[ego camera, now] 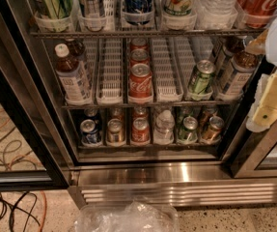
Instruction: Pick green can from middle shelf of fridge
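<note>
Clerk: Entry one, camera view: fridge [176, 175], steel base grille, black door frames, three wire racks showing. Why do we list the racks apart?

Checker: Because the stock is sorted by rack. The top rack holds tall cans in clear cups. The bottom rack holds small cans [140, 129]. The middle shelf [114, 104] carries white slotted lane trays.

Clerk: Entry two, the can we want?

Checker: Green can [200, 78], one, leaning slightly, at the front end of a right-hand lane on the middle shelf. Brown bottles [234, 71] stand just beside it on the right. An empty lane lies between it and the file of red cola cans [140, 79]. We judge that the lanes keep each drink in single file and bring it to the front lip. That puts this can where it can be reached from the opening.

Clerk: Entry three, the tool?

Checker: Gripper [268, 103], one, at the right edge of the view, in front of the right door frame. It is roughly level with the middle shelf and well apart from the can. Its jaws stand wide open. We judge that it waits there for a frontal approach that avoids the bottles. The pick is not yet made.
</note>
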Controlling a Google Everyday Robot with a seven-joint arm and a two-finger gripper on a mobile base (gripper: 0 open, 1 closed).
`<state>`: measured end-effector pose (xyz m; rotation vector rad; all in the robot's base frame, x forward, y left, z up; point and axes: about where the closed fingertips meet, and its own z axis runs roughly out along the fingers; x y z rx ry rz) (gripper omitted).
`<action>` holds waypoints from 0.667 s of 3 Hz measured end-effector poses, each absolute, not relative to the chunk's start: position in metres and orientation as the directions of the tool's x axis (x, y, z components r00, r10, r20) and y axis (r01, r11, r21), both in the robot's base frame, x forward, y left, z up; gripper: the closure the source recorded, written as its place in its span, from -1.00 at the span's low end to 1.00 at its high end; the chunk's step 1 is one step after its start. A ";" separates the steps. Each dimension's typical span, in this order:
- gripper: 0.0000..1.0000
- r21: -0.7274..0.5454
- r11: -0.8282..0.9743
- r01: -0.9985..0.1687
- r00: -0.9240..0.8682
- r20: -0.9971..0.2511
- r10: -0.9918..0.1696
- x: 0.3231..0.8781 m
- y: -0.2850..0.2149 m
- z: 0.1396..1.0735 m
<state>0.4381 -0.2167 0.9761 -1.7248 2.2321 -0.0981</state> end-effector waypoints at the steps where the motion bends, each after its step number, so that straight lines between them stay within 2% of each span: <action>1: -1.00 -0.245 0.270 -0.931 -0.221 -0.207 -0.953 0.438 -0.217 0.976; 2: -1.00 -0.232 0.260 -0.937 -0.204 -0.240 -0.949 0.442 -0.206 0.966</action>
